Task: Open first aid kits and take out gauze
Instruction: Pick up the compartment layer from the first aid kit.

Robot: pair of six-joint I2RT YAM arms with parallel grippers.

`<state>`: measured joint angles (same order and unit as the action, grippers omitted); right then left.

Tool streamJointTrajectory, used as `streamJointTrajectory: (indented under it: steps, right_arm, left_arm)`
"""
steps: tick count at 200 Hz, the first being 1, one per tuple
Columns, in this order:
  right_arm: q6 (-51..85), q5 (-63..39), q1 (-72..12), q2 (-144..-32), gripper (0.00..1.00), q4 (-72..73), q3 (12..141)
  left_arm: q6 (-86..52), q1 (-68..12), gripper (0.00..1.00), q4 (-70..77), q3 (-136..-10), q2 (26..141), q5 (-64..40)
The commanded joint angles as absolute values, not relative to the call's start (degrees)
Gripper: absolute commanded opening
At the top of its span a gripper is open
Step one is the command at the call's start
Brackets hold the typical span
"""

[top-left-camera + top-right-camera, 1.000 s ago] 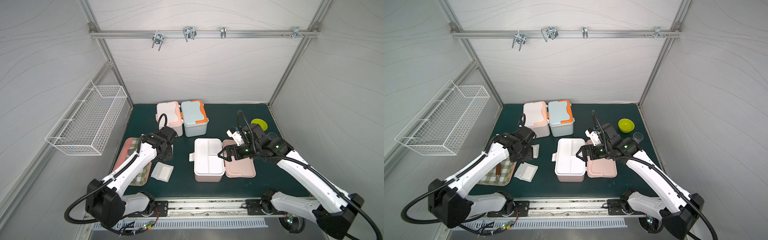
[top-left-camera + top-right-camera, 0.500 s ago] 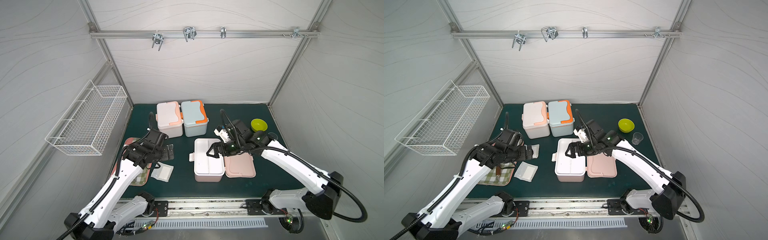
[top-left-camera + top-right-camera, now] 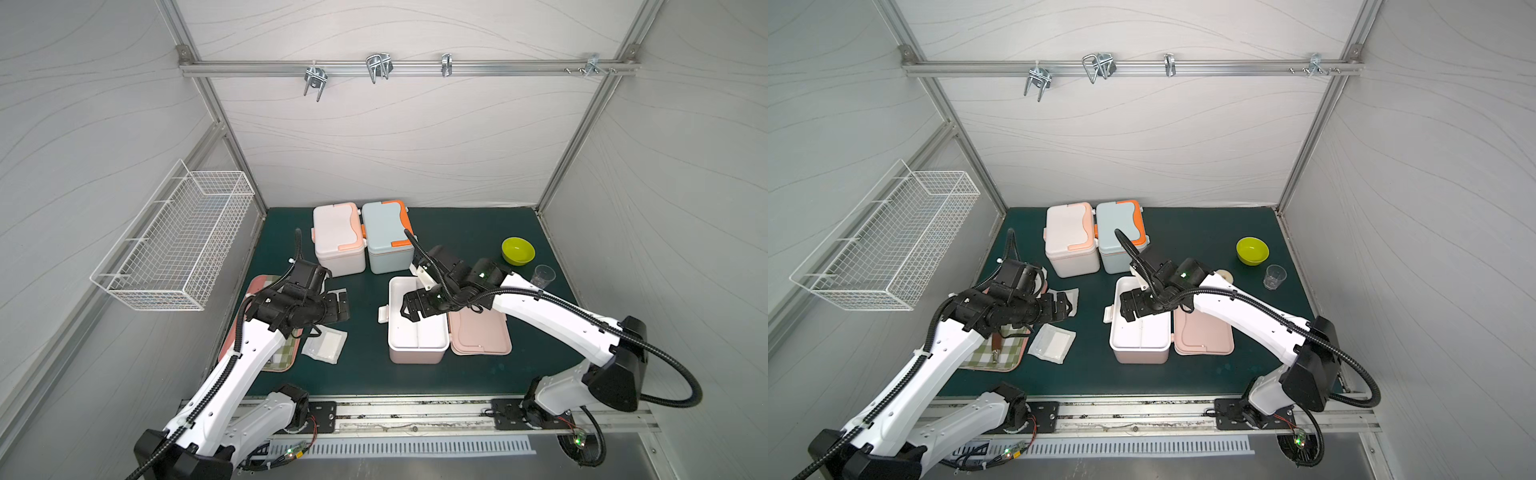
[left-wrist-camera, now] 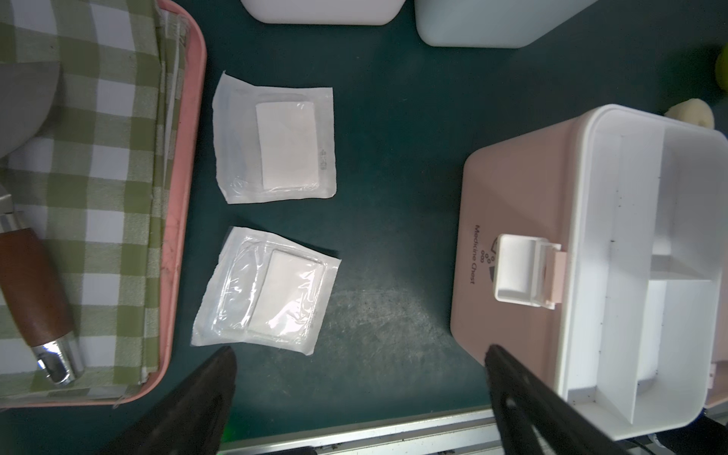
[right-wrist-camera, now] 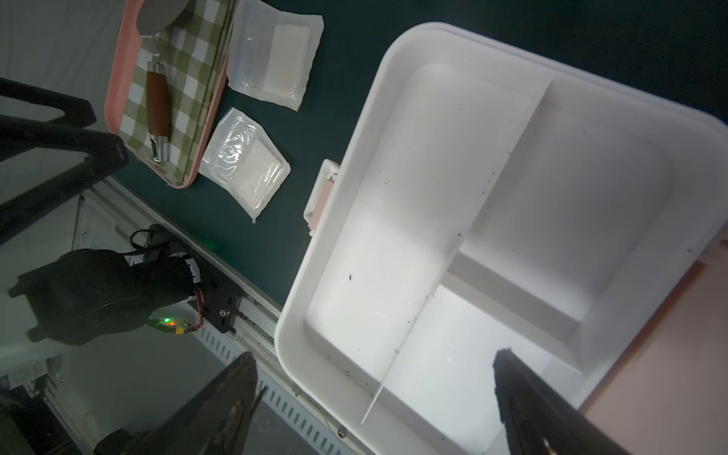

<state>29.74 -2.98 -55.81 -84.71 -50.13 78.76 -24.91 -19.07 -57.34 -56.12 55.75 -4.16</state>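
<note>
**Top views.** Shows the pink kit (image 3: 417,332) open in the middle of the mat (image 3: 457,232), lid (image 3: 480,338) laid flat beside it; white kit (image 3: 336,237) and blue kit (image 3: 384,237) shut, side by side toward the back wall. Places the right gripper (image 3: 409,311) over the pink kit's interior, the left gripper (image 3: 341,309) above the far pouch (image 3: 340,292) of gauze (partly hidden), with the near pouch (image 3: 325,346) just in front.

**Left wrist.** Shows both pouches flat on the mat, apart, between the tray (image 4: 188,157) and the pink kit; left fingers (image 4: 189,405) spread wide, holding nothing.

**Right wrist.** Looks into the pink kit's white divided insert (image 5: 472,197); right fingers (image 5: 224,405) spread wide, gripping nothing.
</note>
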Motion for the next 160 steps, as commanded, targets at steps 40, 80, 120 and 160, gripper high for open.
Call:
streamJointTrajectory:
  steps: [40,80,120,160]
  right_arm:
    - [30.99,4.98,-56.69,-87.37,0.74,-54.91,81.42]
    - [30.86,7.01,-56.60,-89.30,0.58,-54.50,82.64]
    - [30.63,9.09,-56.15,-93.32,0.53,-54.31,84.72]
    - [32.39,10.39,-54.63,-98.24,0.46,-53.33,86.90]
  left_arm:
    - [-24.66,-13.56,0.99,-48.50,-53.08,55.23,-23.01]
    - [-25.30,-13.10,0.99,-46.36,-51.71,56.27,-26.05]
    - [-25.11,-13.10,0.99,-44.66,-50.78,53.86,-28.98]
    - [-24.70,-13.18,0.99,-43.16,-49.93,52.64,-30.53]
